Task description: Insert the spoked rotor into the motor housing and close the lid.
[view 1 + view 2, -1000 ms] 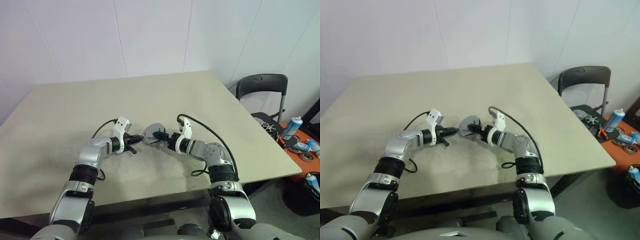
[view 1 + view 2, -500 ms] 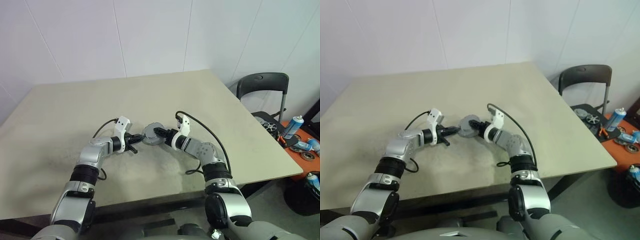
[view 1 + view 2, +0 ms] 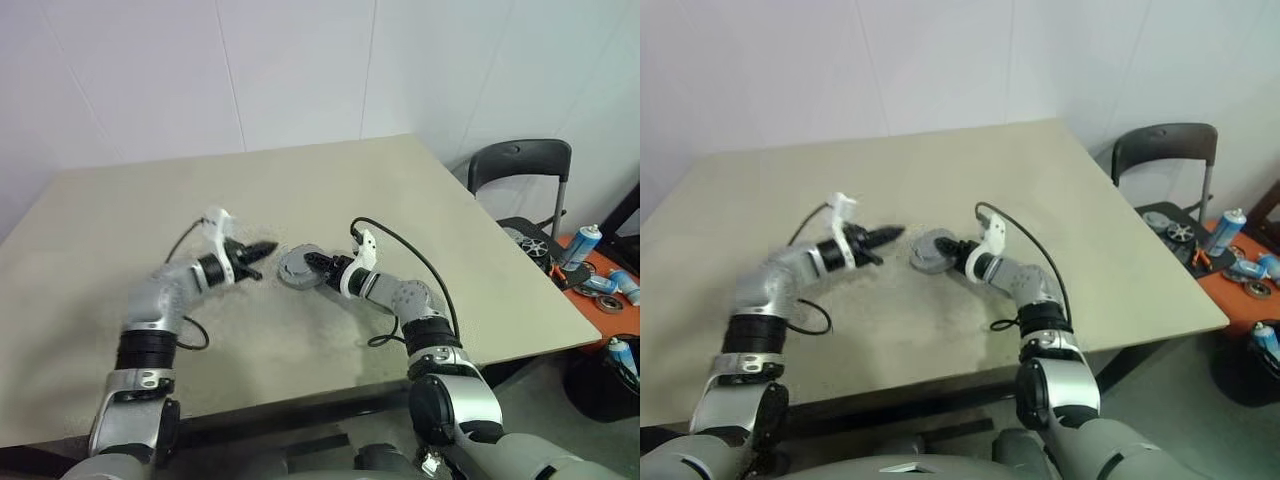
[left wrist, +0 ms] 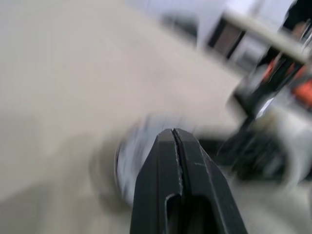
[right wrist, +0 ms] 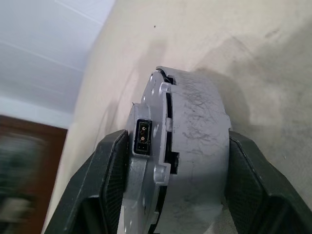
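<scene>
On the left, my left gripper [image 3: 262, 247] has risen off the table [image 3: 120, 200] since a second ago and now hangs above it, pulled back a little toward the left, with its two black fingers pressed together and nothing between them; in the left wrist view the fingers [image 4: 181, 161] meet in one closed line. A half second ago it was low and just beside the grey part, so I judge that it has finished its push and is clearing the way. In the middle lies the closed motor assembly, the lid [image 3: 294, 267] on top of the motor housing [image 5: 146, 165]; I see no copper and no spoked rotor, so I suppose the rotor is already inside, but I cannot confirm it. On the right, my right gripper [image 3: 312, 263] has closed in from wide open and now its fingers [image 5: 111, 161] press on the two opposite sides of the round body, the part resting on the table between them. In the right wrist view a thin dark gap shows between lid and housing, so the lid is perhaps not fully seated. A pressing or turning move may be needed next.
</scene>
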